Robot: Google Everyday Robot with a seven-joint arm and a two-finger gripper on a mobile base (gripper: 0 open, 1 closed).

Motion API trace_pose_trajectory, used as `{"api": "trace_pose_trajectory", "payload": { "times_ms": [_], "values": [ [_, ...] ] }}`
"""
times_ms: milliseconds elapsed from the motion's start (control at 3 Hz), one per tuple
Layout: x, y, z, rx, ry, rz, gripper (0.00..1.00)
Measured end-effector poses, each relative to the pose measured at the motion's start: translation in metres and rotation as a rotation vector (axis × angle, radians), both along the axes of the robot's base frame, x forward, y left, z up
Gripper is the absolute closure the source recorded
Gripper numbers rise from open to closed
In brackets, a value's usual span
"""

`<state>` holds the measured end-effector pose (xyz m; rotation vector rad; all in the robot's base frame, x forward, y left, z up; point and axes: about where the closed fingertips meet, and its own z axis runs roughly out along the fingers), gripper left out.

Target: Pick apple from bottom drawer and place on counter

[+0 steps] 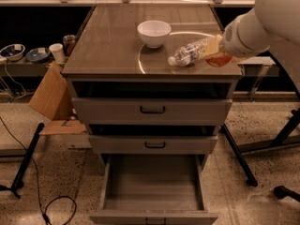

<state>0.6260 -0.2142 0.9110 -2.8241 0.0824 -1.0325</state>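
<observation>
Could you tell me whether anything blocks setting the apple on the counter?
The small orange-red apple, at the gripper, is over the right edge of the glossy grey-brown counter. Only a clear plastic bottle lies just left of it.
</observation>
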Motion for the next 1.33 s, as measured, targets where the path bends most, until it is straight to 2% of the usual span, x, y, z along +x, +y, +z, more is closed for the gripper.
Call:
{"api": "trace_pose_trajectory", "payload": {
  "times_ms": [667,1333],
  "values": [
    [0.043,-0.008,-0.019,0.023,0.048,-0.06,1.0],
    [0.062,-0.033,-0.045,0.046,0.09,-0.121,1.0]
  ]
}}
